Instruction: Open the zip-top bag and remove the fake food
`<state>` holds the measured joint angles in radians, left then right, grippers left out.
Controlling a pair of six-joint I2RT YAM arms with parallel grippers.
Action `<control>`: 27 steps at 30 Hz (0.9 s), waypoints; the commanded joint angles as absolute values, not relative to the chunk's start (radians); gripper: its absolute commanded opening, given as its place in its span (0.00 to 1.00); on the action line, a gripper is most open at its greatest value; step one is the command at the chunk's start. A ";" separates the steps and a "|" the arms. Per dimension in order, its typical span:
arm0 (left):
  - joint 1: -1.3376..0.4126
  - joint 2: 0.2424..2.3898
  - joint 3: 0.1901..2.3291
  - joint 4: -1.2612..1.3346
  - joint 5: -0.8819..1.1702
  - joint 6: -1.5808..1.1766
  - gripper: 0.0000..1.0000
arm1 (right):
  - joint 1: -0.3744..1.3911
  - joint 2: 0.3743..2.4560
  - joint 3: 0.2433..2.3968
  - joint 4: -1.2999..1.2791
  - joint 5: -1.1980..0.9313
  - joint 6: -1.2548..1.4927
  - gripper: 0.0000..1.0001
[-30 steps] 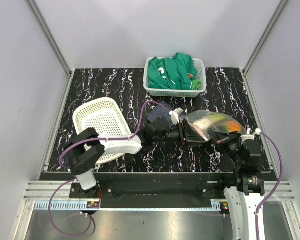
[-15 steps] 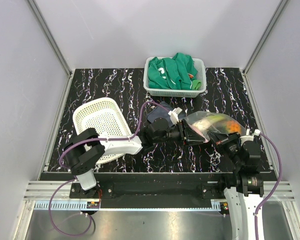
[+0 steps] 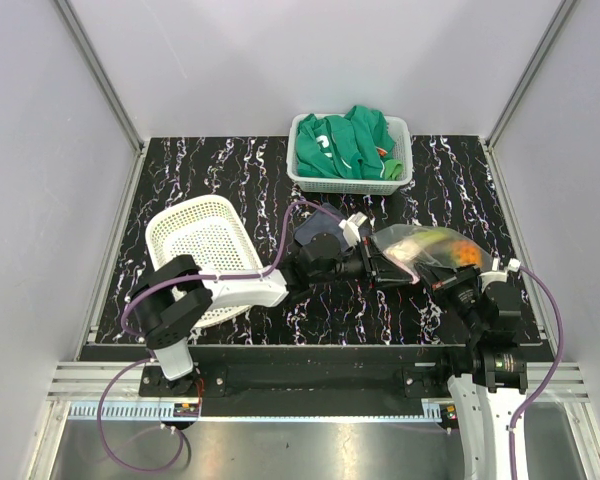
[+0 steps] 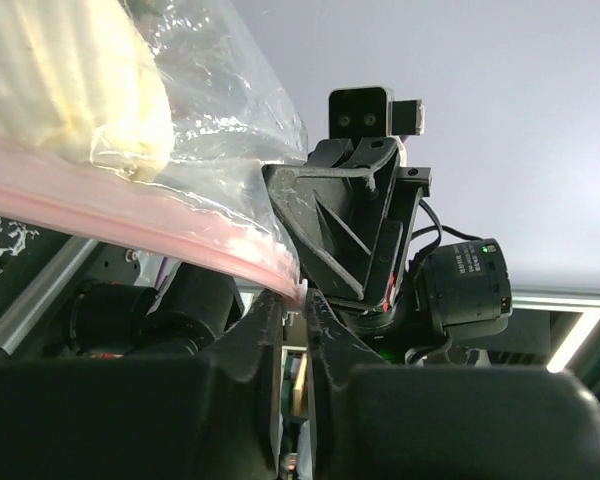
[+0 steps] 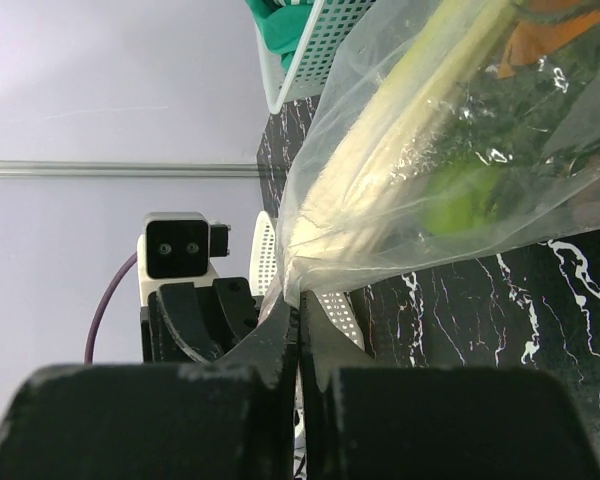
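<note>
The zip-top bag is held up between both arms at the table's right-centre, and its pink zip strip runs down to my left gripper. That gripper's jaws are closed narrowly on the strip's end. My right gripper is shut on a gathered edge of the clear plastic. The fake food is inside the bag: a pale leek, a green round piece and an orange piece. In the top view the left gripper sits at the bag's left end and the right gripper sits under its near side.
A white mesh basket lies tipped at the left, under the left arm's link. Another white basket holding a green garment stands at the back centre. A dark cloth lies behind the left wrist.
The left gripper's jaws have narrowed from wide apart onto the bag's zip strip and edged slightly right. The right gripper has kept its grip and place.
</note>
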<state>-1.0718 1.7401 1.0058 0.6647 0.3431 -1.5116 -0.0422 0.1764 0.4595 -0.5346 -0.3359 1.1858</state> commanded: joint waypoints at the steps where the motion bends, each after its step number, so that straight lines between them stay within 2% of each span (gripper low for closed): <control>1: -1.072 1.733 1.032 0.686 0.331 -1.496 0.01 | -0.043 0.172 0.471 -0.468 -0.379 1.198 0.00; 4: -1.072 1.733 1.026 0.695 0.333 -1.494 0.00 | -0.043 0.190 0.485 -0.498 -0.397 1.206 0.01; 6: -1.072 1.732 1.022 0.709 0.337 -1.497 0.00 | -0.043 0.207 0.518 -0.552 -0.393 1.198 0.13; 7: -1.072 1.729 1.025 0.706 0.344 -1.494 0.00 | -0.043 0.225 0.528 -0.589 -0.399 1.192 0.29; 8: -1.072 1.727 1.025 0.701 0.342 -1.490 0.00 | -0.043 0.236 0.538 -0.601 -0.406 1.172 0.33; 11: -1.069 1.713 1.019 0.690 0.336 -1.485 0.00 | -0.043 0.273 0.580 -0.663 -0.437 1.143 0.42; 15: -1.068 1.710 1.017 0.689 0.334 -1.488 0.00 | -0.043 0.242 0.604 -0.715 -0.437 1.152 0.49; 18: -1.068 1.709 0.997 0.716 0.334 -1.505 0.00 | -0.043 0.232 0.611 -0.775 -0.425 1.167 0.61; 23: -1.068 1.678 0.970 0.726 0.322 -1.508 0.00 | -0.043 0.219 0.595 -0.841 -0.397 1.215 0.62; 27: -1.071 1.664 0.947 0.739 0.318 -1.517 0.00 | -0.043 0.230 0.600 -0.828 -0.397 1.256 0.59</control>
